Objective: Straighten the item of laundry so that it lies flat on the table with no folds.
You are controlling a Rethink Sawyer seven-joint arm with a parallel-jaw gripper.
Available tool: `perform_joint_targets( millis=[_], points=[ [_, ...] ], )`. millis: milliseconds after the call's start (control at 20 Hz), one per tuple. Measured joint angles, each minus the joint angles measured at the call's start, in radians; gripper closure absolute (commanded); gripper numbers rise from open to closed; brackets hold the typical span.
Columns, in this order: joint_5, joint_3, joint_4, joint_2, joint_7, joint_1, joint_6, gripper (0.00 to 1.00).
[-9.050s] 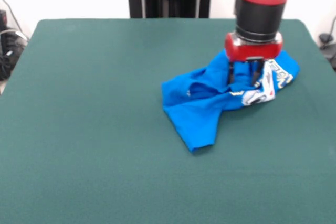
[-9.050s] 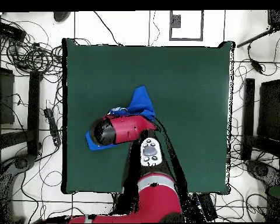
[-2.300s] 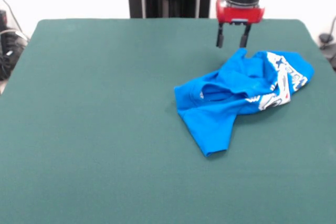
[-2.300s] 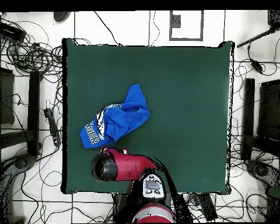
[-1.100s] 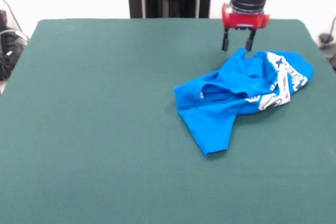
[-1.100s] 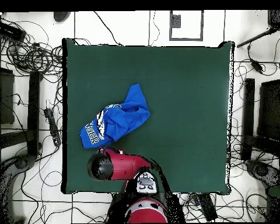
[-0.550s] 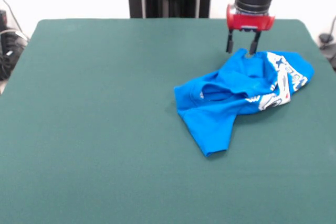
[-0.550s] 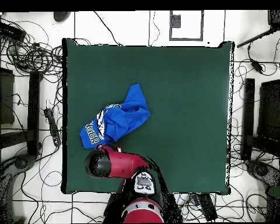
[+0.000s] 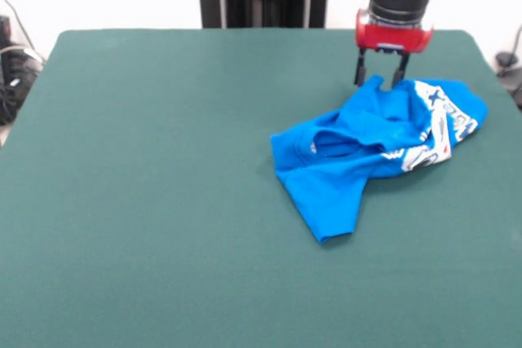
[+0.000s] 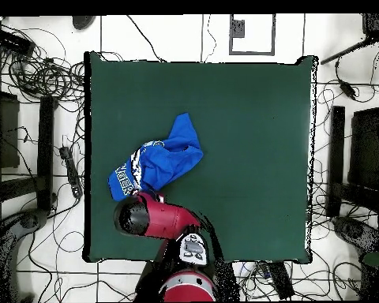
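shirt [image 9: 371,148] lies crumpled on the counter [image 9: 147,201], so the spread, empty jaws at its far edge should pinch one layer only and pull outward.

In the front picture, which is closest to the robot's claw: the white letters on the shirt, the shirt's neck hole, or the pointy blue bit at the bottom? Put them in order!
From the gripper, in the front view:
1. White letters: lower right of it, on the shirt's right end.
2. Neck hole: lower left, mid-shirt.
3. Pointy blue bit: farthest, the shirt's bottom end on the table.
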Motion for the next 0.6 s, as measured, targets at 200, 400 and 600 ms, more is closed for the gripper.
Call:
perform_joint_targets(
  millis=[200,400,600],
  points=[
    [0.032,-0.004,-0.004,0.002,0.000,0.001,-0.009,0.00],
    [0.061,-0.004,-0.004,0.003,0.000,0.000,-0.019,0.00],
    [0.099,-0.004,-0.004,0.003,0.001,0.001,-0.029,0.00]
  ],
)
